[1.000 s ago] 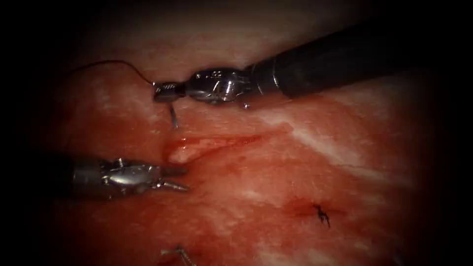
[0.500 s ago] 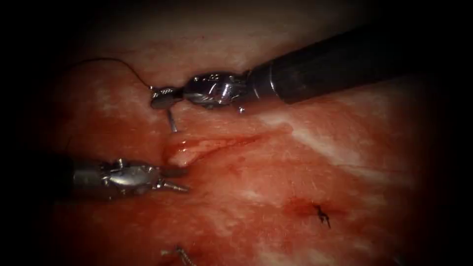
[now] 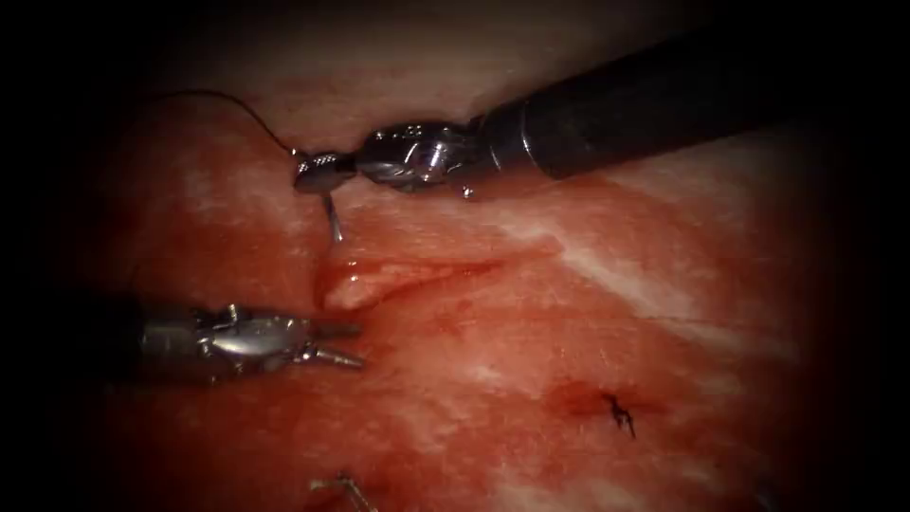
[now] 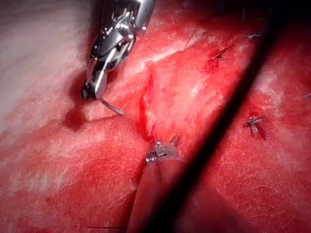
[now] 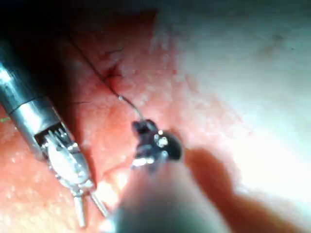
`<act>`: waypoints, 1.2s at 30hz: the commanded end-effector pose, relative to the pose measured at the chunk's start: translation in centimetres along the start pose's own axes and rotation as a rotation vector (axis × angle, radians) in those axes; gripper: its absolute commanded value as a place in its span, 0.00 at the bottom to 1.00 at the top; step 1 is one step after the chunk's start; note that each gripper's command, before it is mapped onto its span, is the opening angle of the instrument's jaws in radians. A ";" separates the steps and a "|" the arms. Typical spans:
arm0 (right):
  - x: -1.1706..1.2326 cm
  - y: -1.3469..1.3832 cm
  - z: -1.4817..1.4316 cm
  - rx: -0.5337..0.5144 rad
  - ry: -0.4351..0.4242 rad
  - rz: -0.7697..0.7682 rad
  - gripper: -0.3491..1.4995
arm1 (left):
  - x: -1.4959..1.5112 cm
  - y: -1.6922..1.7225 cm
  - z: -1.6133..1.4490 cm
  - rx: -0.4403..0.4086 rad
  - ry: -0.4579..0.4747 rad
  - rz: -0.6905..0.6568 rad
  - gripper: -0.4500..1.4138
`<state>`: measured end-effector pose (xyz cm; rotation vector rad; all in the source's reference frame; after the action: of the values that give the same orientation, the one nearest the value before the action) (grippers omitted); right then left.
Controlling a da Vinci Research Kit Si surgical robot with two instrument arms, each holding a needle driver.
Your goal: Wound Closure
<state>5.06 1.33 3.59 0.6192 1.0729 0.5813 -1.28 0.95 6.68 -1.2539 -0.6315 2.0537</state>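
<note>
My right tool (image 3: 313, 173) comes in from the upper right, its jaws shut on the curved needle (image 3: 332, 220) near the tail. The needle hangs down with its tip in the tissue, beyond the left end of the cut (image 3: 408, 275). Dark thread (image 3: 227, 100) arcs from the needle's tail up and to the left. My left tool (image 3: 351, 344) lies low beside the cut's left end, jaws open and holding nothing. The left wrist view shows the right tool (image 4: 97, 87), the needle (image 4: 112, 107) and the cut (image 4: 144, 104).
A tied stitch with short dark ends (image 3: 618, 412) sits on the tissue at the lower right, and a cut end of thread (image 3: 343, 488) lies near the bottom edge. Red fluid wets the tissue around the cut. Two stitch knots (image 4: 252, 122) appear in the left wrist view.
The right tool dipped a little with the needle, then rose, so the tip now sits slightly higher, in the tissue by the cut's left end. The left tool has not moved.
</note>
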 end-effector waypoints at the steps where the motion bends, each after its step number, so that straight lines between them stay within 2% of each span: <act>1: -0.01 0.02 0.06 -0.005 0.001 -0.003 0.00 | -0.07 0.03 0.07 -0.002 -0.002 -0.003 0.31; 14: 0.07 0.08 0.04 -0.047 0.030 -0.024 0.00 | -0.08 0.03 0.06 -0.003 -0.002 -0.008 0.31; 36: 0.06 0.12 0.03 -0.059 0.010 0.232 0.00 | -0.09 0.03 0.04 -0.004 -0.003 -0.007 0.31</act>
<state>5.04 1.47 3.60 0.6961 0.9949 0.8162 -1.25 0.94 6.68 -1.2521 -0.6367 2.0503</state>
